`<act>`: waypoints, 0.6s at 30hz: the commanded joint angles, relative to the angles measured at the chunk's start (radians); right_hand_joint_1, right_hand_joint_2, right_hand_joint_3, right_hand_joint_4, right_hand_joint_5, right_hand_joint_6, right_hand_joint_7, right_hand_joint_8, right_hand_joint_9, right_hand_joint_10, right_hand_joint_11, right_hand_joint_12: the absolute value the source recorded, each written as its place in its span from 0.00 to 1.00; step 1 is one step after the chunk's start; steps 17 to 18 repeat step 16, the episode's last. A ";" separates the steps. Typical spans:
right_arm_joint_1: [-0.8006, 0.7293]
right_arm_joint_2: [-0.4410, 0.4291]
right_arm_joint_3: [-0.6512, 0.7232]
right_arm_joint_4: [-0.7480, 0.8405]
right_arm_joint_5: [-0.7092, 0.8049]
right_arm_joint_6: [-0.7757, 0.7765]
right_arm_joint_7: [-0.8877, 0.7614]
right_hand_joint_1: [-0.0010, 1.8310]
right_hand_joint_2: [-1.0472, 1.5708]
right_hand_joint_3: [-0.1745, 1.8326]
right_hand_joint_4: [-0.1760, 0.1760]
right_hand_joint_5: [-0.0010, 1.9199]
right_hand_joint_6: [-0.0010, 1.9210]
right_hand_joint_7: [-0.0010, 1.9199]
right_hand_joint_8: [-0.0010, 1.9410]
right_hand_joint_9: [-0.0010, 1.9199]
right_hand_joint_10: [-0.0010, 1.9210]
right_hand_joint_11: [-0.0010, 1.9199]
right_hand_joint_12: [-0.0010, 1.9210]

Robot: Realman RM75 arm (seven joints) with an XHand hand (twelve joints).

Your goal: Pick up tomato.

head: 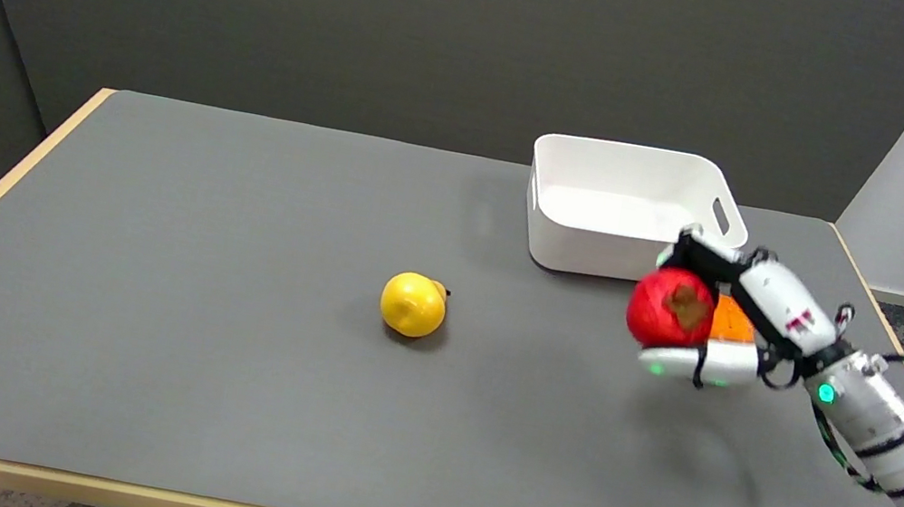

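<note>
A grey counter [214,361] with a light wooden edge fills most of the head view, seen from above its near side. Nearest the viewer, the surface is bare grey, with a soft shadow on it below the raised arm at the lower right.

The right arm, white with black bands, reaches in from the lower right corner and angles up toward the centre right. Its black-and-white right hand [725,322] is closed around a red tomato [668,308], with fingers curled over the top and the thumb underneath. The tomato is held in the air above the counter, clear of the surface (its brownish stem patch faces the camera). A small green light glows at the wrist, and another near the tip of the lower finger.

To the left, near the middle of the counter and well apart from the hand, sits a yellow lemon [412,304].

Just behind the hand, an orange object [730,320] shows between the fingers, mostly hidden; what it is cannot be told.

Farther back stands a white plastic bin [565,236] with rounded corners and a handle slot in its right wall. The raised hand overlaps the bin's near right corner in the view.

Behind the counter is a dark grey wall, with a lighter wall at the right.
</note>
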 commanded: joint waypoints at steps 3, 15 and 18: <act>0.427 -0.026 -0.011 -0.187 0.169 -0.172 -0.162 0.64 0.79 0.32 0.31 0.32 0.83 0.46 0.68 0.44 0.74 0.43 0.93; 0.909 -0.394 -0.317 0.309 0.387 -0.488 -0.379 0.64 0.80 0.31 0.31 0.32 0.83 0.45 0.69 0.44 0.74 0.43 0.93; 0.927 -0.433 -0.357 0.374 0.407 -0.518 -0.384 0.64 0.80 0.32 0.32 0.32 0.83 0.45 0.69 0.44 0.75 0.42 0.94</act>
